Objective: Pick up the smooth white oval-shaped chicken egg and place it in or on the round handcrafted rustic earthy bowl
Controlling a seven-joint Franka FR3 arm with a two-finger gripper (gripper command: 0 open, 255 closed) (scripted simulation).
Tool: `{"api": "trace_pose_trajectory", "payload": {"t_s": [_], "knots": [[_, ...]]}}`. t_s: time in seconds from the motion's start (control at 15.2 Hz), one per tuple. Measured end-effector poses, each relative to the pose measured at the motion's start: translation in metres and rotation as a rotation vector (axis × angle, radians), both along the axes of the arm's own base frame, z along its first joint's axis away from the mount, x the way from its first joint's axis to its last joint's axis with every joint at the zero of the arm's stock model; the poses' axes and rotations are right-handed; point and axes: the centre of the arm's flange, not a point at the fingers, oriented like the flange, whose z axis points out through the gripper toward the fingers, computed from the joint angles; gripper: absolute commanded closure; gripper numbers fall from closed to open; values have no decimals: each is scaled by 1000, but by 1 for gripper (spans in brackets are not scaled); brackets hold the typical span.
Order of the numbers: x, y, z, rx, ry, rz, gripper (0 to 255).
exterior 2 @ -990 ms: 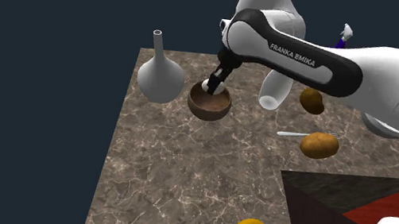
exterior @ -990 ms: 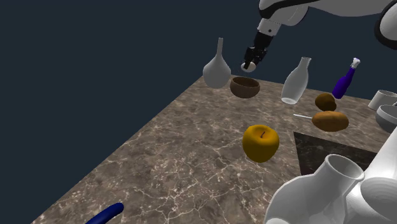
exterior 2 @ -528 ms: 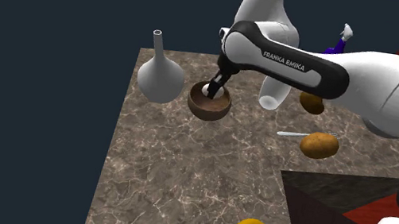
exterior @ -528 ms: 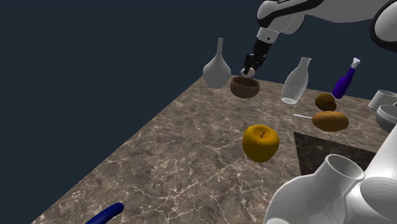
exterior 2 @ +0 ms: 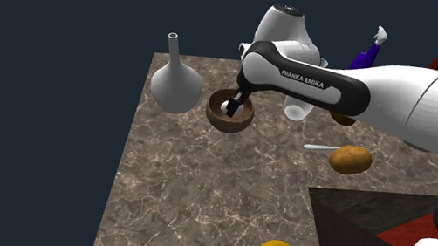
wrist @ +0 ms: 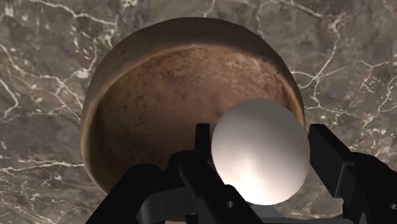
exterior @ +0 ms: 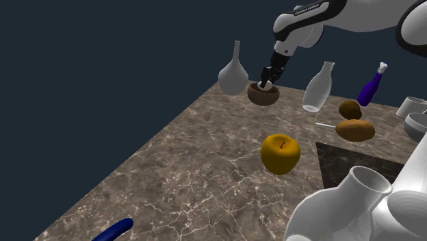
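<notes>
A white egg (wrist: 259, 151) sits clasped between my two black fingers (wrist: 202, 147), right over the hollow of a round brown bowl (wrist: 159, 95). In the shoulder view my gripper (exterior: 264, 82) reaches down to the bowl's (exterior: 263, 96) rim at the far end of the marble table, the egg (exterior: 261, 84) showing as a pale spot at its tip. From the second exterior view the gripper (exterior 2: 230, 106) and egg (exterior 2: 226, 106) are inside the bowl's (exterior 2: 228, 117) opening.
A grey long-necked vase (exterior: 233, 72) stands just left of the bowl, a clear glass vase (exterior: 318, 87) to its right. Beyond are a purple bottle (exterior: 371, 87), two brown potatoes (exterior: 354, 129) and a fork. A yellow apple (exterior: 280, 153) lies mid-table; a blue object (exterior: 113, 231) lies at the near edge.
The gripper has come down with the egg, from above the bowl's rim into its opening. Nothing else on the table has moved.
</notes>
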Motion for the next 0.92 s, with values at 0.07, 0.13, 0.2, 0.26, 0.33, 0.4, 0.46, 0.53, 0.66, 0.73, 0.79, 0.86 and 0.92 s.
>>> {"api": "trace_pose_trajectory", "payload": {"t_s": [0.07,0.13,0.2,0.26,0.33,0.4,0.46,0.53,0.66,0.73,0.79,0.86,0.92], "knots": [[0,0,-1,0,0,0,255],[0,-1,-1,0,0,0,255],[0,-1,-1,0,0,0,255],[0,-1,-2,0,0,0,255],[0,-1,-2,0,0,0,0],[0,-1,-2,0,-1,0,0],[0,-1,-2,0,-1,0,0],[0,-1,-2,0,-1,0,0],[0,-1,-2,0,-1,0,0],[0,-1,-2,0,-1,0,0],[-1,-2,5,0,-1,0,0],[-3,-2,13,0,-1,0,0],[-3,-5,26,-1,-2,0,0]]}}
